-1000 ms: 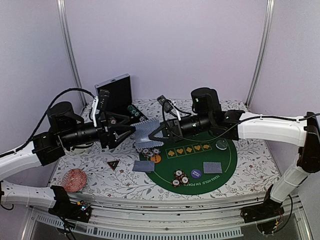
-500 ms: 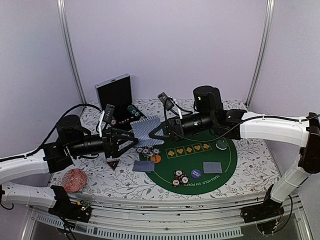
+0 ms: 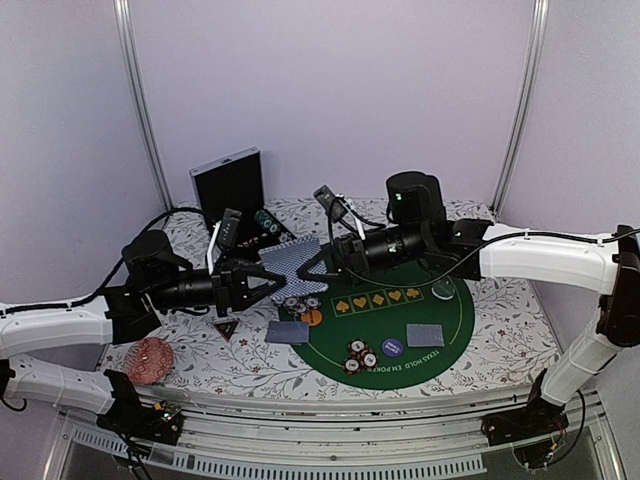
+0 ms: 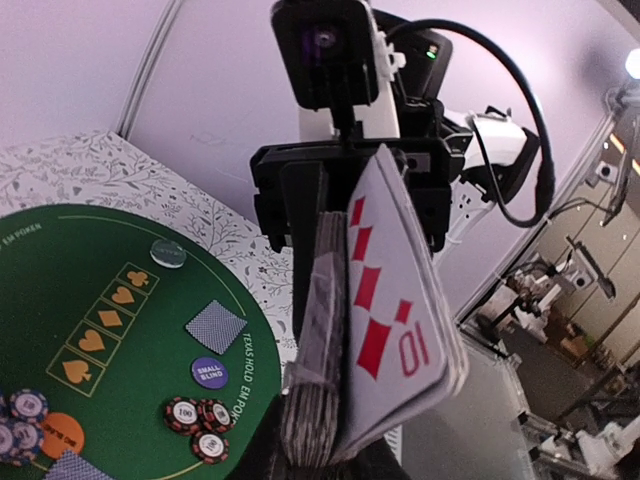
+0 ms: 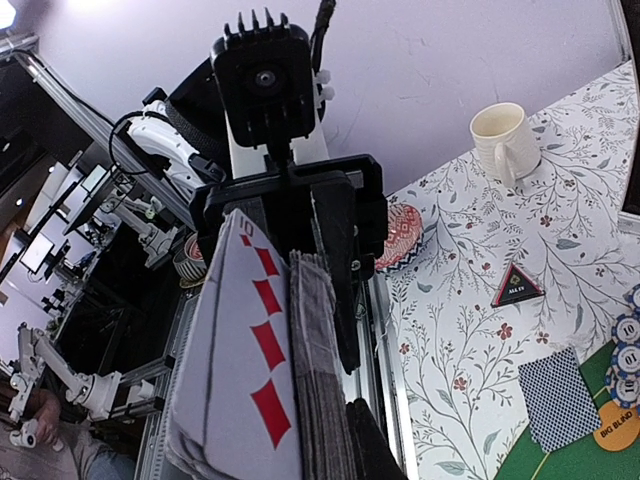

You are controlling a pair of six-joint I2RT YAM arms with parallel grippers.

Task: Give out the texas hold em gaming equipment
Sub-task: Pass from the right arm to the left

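**Bench** (image 3: pixel 200 350), floral-clothed, carrying a green mat (image 3: pixel 455 318) that lies beneath the fingers and out past the right fingers' side. Above it the two arms meet tip to tip.

**Right fingers** (image 3: pixel 306 270): closed tight on one end of the deck (image 3: pixel 292 258), which is held clear of the bench with its blue backs up.

**Left fingers** (image 3: pixel 270 283): narrowed onto the deck's opposite end. They close about the whole deck, not one card.

The ten of diamonds (image 4: pixel 390 320), apparently the deck's underside card, fans slightly away from the rest. Two flat cards (image 3: pixel 287 332) lie below the fingers, and chips (image 3: pixel 296 303) sit in short stacks near beneath them.

**Step in hand, as judged:** passing the whole deck from the right fingers to the left. It would go best if the left fingers grip the whole deck. They should hold it still while the right fingers open and let go. The deck should be seen firm in the left fingers before the right ones draw away.

**Legible writing:**
- mat rim: "TEXAS HOLD EM POKER"
- ten's corner: "10"
- chip faces: "100"
- purple button (image 4: pixel 209 373): "SMALL BLIND"
- orange button (image 5: pixel 618 425): "BIG BLIND"
- black marker (image 5: pixel 517 287): "ALL IN"
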